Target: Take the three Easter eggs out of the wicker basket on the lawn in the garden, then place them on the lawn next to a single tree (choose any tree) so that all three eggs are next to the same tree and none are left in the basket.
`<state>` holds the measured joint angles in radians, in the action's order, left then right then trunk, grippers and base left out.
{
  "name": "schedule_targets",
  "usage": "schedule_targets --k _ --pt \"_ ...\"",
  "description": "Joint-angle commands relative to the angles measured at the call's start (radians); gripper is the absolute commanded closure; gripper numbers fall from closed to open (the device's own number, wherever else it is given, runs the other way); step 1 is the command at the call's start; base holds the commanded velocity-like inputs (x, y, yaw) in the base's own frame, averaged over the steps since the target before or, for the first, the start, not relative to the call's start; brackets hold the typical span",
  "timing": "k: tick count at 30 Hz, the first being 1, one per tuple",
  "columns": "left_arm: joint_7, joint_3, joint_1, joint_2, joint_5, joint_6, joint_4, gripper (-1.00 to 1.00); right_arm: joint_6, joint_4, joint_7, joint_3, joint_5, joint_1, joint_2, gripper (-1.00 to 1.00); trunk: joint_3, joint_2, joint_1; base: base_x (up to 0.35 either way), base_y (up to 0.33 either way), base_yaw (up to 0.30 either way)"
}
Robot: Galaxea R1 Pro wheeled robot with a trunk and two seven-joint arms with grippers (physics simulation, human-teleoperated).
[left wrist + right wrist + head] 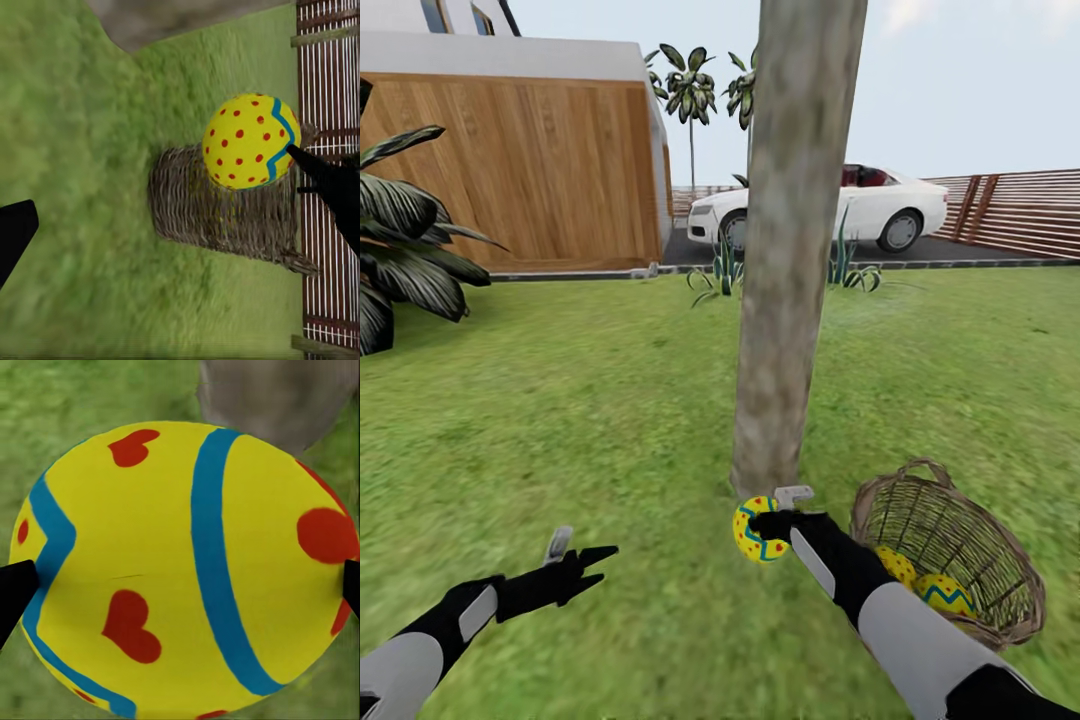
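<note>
Held egg: the egg (757,530) sits low centre in the head view, at the foot of the tree (795,250), pinched in the right claw (768,524); the right wrist view shows it large (187,570) with a dark fingertip (15,589) at each side and grey trunk behind.
Height: I cannot tell whether it touches the lawn (610,400) or hangs just above it.
Other eggs: two eggs (896,565) (945,593) lie in the basket (960,560), lower right, just beside the trunk and partly hidden by the right forearm.
Right claw: closed on the egg, fingers across its width.
Left claw: the left claw (582,560) is at lower left, fingers spread, nothing in it, over bare grass well apart from the egg; its own camera sees the egg (251,141) and basket (225,202) from the side.
Step in hand: by my reading, setting the first egg down by the trunk.
Doing it well: lower until the egg bears on the grass, then part the fingers slowly and only enough to free it; draw the claw straight back along its own line so neither finger nudges the egg.
Risk: a round egg let go from any height is likely to roll, perhaps off from the trunk.
Spot: keep it near the trunk's base but on the side away from the basket, so the next two reaches stay free.
Progress: one of three out, none yet released, as I judge.
</note>
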<state>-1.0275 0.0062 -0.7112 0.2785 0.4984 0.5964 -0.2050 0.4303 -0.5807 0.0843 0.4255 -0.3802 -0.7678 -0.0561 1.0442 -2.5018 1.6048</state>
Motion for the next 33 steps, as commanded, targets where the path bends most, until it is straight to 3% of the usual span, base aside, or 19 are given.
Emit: schedule_targets --k 1,2,5,11,23,27,33 --pt "-0.003 -0.002 -0.001 0.002 0.002 0.009 -0.001 -1.00 -0.080 0.030 0.011 0.007 -0.010 -0.001 0.001 1.00 0.005 -0.001 0.000 0.000 0.000 0.000" --pt "-0.003 -0.003 -0.001 0.004 0.003 0.009 -0.001 -1.00 -0.163 0.057 0.011 0.007 -0.009 -0.001 0.000 1.00 0.009 -0.001 0.001 0.000 0.000 0.000" --pt "-0.002 -0.005 -0.001 0.002 0.003 0.009 -0.001 -1.00 -0.285 0.096 0.019 0.008 -0.008 -0.001 0.000 1.00 0.020 -0.002 0.002 0.000 0.000 0.000" --pt "0.000 -0.013 0.000 -0.006 0.003 0.010 0.002 -1.00 -0.483 0.180 0.172 0.019 -0.001 -0.001 -0.010 1.00 0.044 -0.003 0.005 0.000 0.000 0.000" --pt "-0.002 -0.015 0.000 -0.012 0.005 0.010 0.004 -1.00 -0.505 0.200 0.199 0.027 0.006 -0.001 -0.014 1.00 0.090 -0.006 0.010 0.000 0.000 0.000" --pt "-0.002 -0.015 0.000 -0.013 0.005 0.010 0.005 -1.00 -0.506 0.230 0.199 0.027 0.009 -0.001 -0.042 1.00 0.105 -0.007 0.012 0.000 0.000 0.000" --pt "-0.003 -0.015 0.000 -0.012 0.005 0.011 0.006 -1.00 -0.507 0.238 0.199 0.027 0.011 -0.001 -0.049 1.00 0.129 -0.008 0.015 0.000 0.000 0.000"
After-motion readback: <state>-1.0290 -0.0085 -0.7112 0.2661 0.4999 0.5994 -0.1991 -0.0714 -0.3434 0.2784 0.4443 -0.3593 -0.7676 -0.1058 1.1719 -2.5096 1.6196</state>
